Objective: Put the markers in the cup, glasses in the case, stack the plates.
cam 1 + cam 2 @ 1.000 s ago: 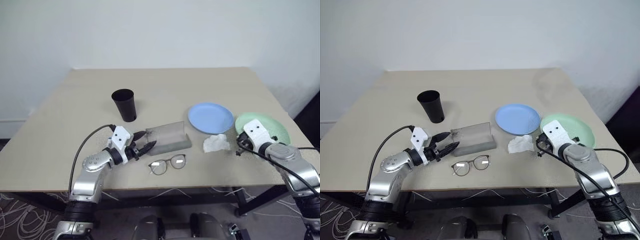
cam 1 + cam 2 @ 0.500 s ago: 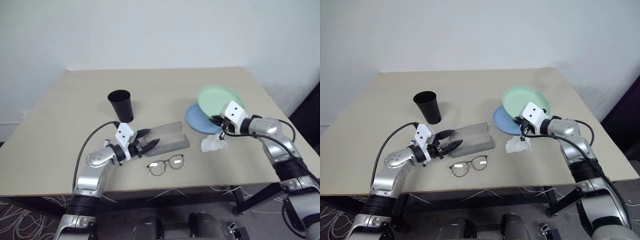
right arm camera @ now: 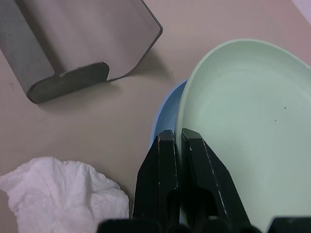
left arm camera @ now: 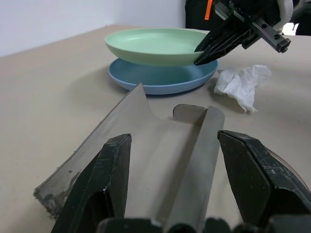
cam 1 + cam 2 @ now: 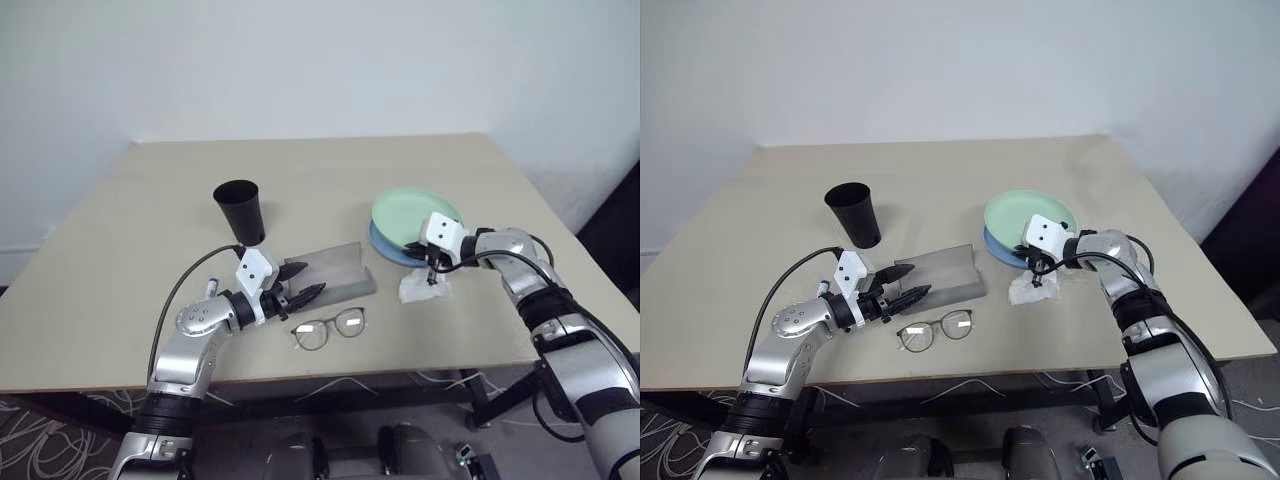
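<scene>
Quick count: two plates, one cup, one case, one pair of glasses, one tissue, all on the tan table (image 5: 150,220).

Taking the case (image 5: 335,272) as the anchor: it's an open one of bent, opaque grey sheet, long axis running left-right with the right end angled a bit away from the robot. The black cup (image 5: 241,211) stands upright beyond its left end, rim up. The round wire glasses (image 5: 327,328) lie just on the robot's side of it, lenses in a row roughly parallel to the case.

Off its right end, the mint green plate (image 5: 410,210) sits over the light blue plate (image 5: 392,246), slightly tilted. The right gripper (image 3: 176,145) is pinched nearly closed on the green plate's rim. The crumpled white tissue (image 5: 424,288) is beside that stack.

The left gripper (image 4: 174,160) has its fingers spread wide at the case's left end, holding nothing.
</scene>
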Robot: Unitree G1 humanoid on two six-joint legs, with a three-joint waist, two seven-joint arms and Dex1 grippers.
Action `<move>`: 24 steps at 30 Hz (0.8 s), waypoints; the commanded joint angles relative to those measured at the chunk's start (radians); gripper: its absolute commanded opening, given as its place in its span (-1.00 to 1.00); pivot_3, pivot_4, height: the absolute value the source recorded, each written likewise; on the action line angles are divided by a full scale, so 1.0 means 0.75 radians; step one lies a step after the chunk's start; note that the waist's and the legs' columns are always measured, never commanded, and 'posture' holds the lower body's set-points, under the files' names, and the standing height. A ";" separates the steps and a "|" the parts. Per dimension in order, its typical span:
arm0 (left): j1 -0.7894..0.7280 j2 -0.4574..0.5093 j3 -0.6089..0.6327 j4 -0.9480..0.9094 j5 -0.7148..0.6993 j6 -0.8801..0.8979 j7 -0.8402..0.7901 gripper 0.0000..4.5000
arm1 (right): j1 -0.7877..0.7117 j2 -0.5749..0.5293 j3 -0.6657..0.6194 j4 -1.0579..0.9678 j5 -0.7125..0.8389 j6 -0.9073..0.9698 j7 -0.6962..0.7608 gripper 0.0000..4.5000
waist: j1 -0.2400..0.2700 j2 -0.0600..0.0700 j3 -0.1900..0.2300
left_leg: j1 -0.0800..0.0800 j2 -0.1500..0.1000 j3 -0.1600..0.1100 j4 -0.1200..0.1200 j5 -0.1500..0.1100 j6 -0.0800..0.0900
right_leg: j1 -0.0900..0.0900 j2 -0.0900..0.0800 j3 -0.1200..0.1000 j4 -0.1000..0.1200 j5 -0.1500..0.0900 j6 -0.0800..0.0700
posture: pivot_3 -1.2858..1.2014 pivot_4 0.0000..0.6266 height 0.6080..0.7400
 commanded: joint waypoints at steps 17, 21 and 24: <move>-0.019 -0.011 -0.015 -0.033 -0.003 -0.023 -0.001 0.32 | 0.137 -0.170 -0.152 -0.431 0.166 0.187 0.261 -0.11 | 0.004 0.000 0.000 | -0.001 0.000 -0.002 0.000 0.002 -0.001 | -0.001 0.000 0.000 0.000 0.002 -0.003 | 0.03 -1.00 0.84; -0.023 -0.012 -0.021 -0.024 -0.002 -0.028 -0.005 0.32 | 0.243 -0.231 -0.160 -0.579 0.179 0.365 0.282 -0.11 | 0.002 0.000 0.000 | -0.001 0.000 -0.002 0.000 0.001 -0.001 | -0.002 -0.001 0.000 0.000 0.002 -0.003 | 0.03 -1.00 0.84; -0.032 -0.018 -0.027 -0.011 0.001 -0.033 -0.007 0.32 | 0.320 -0.244 -0.171 -0.637 0.192 0.535 0.265 -0.11 | 0.001 0.000 0.000 | -0.001 0.001 -0.002 0.001 0.001 -0.001 | -0.002 0.000 0.000 0.000 0.002 -0.003 | 0.03 -1.00 0.84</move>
